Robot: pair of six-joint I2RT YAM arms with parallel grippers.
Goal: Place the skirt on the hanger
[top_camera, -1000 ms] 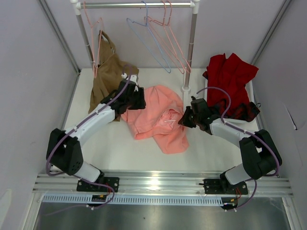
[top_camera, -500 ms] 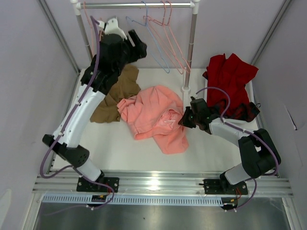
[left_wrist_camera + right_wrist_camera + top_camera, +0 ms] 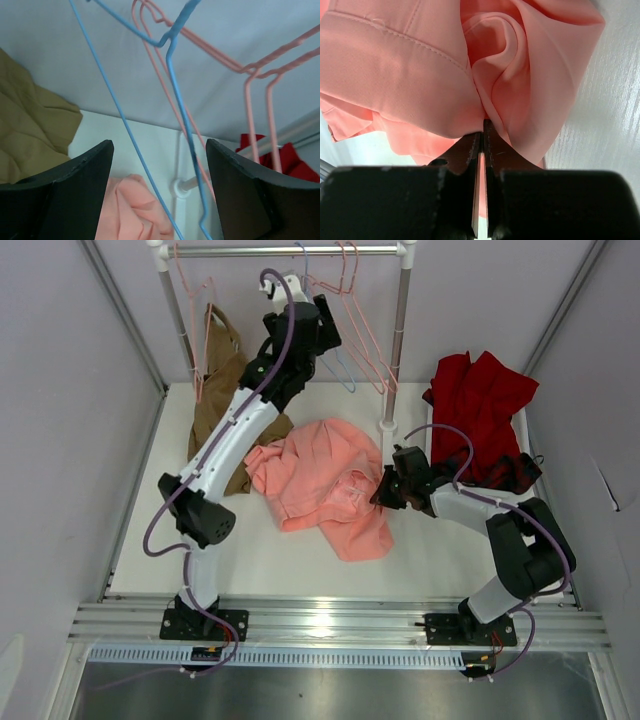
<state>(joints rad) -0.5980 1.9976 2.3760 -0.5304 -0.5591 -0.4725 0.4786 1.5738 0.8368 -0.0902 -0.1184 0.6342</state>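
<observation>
Left fingers (image 3: 325, 325) spread at the hanger (image 3: 178, 100), right fingers (image 3: 476, 150) clamped on the skirt (image 3: 320, 480)
At far left a tan-brown garment (image 3: 215, 390) is seen below the rail (image 3: 290, 250). The left fingers are held high by that rail, wide apart, and two wires of the light blue hanger are seen between them. The salmon-pink skirt is spread crumpled on the tabletop (image 3: 250, 550) at centre, just beside the tan-brown garment; a fold at its right edge is pinched by the right fingers, pressed together on it. A dark red garment (image 3: 480, 410) is heaped at far right
</observation>
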